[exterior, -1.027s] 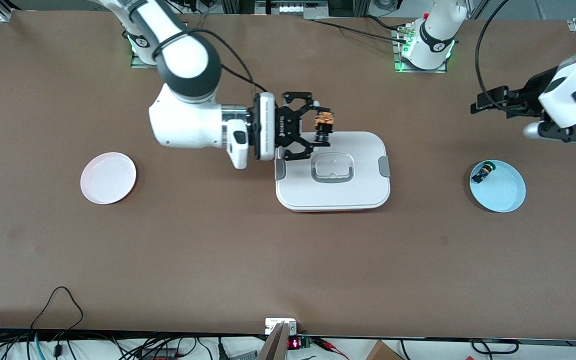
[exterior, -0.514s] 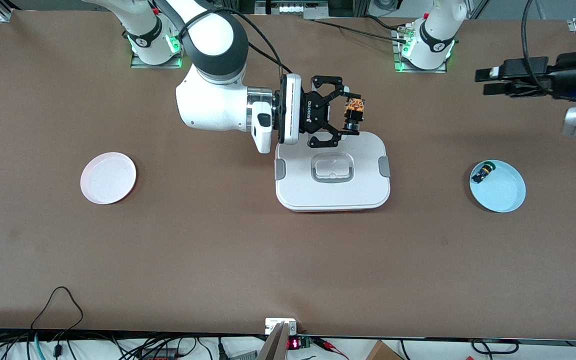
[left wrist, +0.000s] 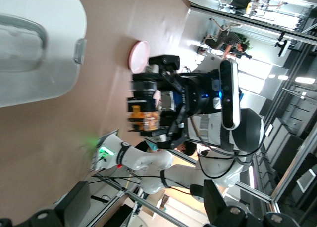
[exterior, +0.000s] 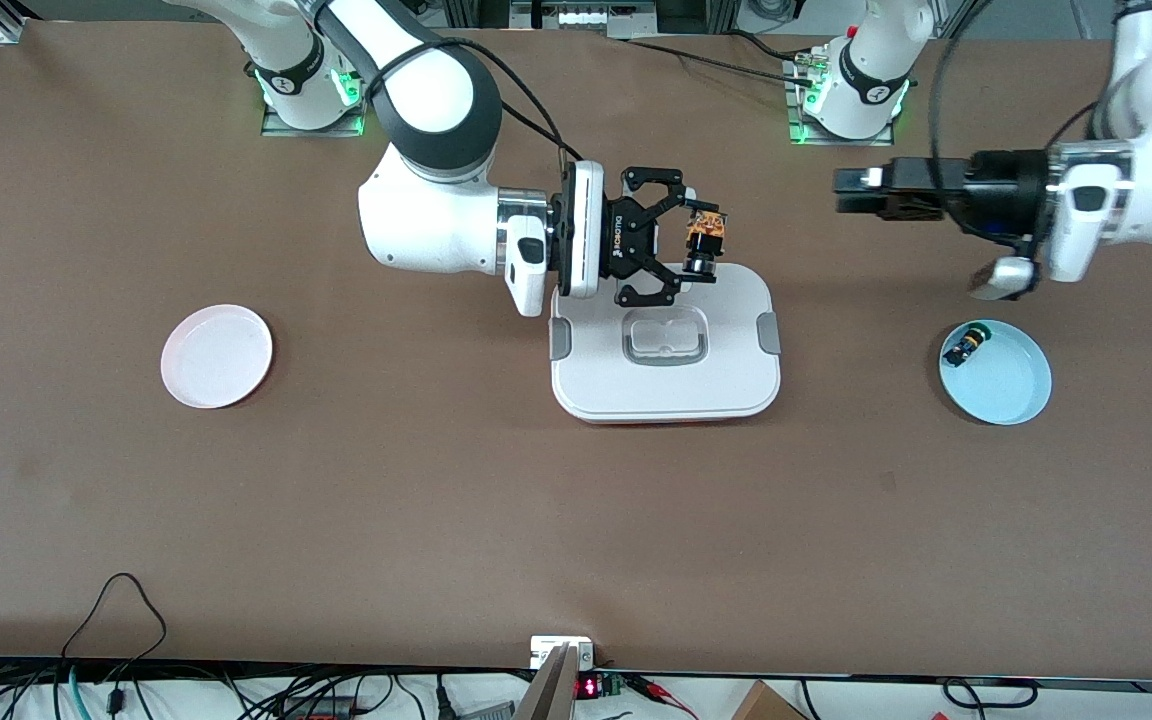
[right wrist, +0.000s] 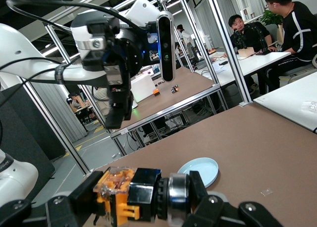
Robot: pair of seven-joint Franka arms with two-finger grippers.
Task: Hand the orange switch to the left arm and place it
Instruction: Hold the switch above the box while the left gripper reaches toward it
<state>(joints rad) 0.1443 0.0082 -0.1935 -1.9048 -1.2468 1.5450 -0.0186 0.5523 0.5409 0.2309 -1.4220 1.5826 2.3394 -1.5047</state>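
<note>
The orange switch [exterior: 706,240] hangs in the air over the edge of the white box [exterior: 666,345] that lies farthest from the front camera, clamped in the right pincer [exterior: 688,236], whose fingers are closed on its body with the arm reaching sideways from its base. Going from near to far: nearest the front camera the brown table [exterior: 436,520] is bare, with cables and a small display along its edge; next come the pink plate [exterior: 216,356] toward the right arm's end, the box in the middle, and the light blue plate [exterior: 996,372] toward the left arm's end, which carries a second small switch [exterior: 966,345] with a green cap. Farther up, the left pincer [exterior: 851,192] is aloft over open table between the box and the blue plate, pointing toward the switch and well apart from it; its fingers are parted wide. The step in hand looks like the handover: it would go best if the left pincer comes in level and high, meets the free end of the switch over the box without dipping toward the lid, and takes a firm hold before the right one lets go. The table surface is matte and plain; around it are aluminium frames, other benches and seated people.
</note>
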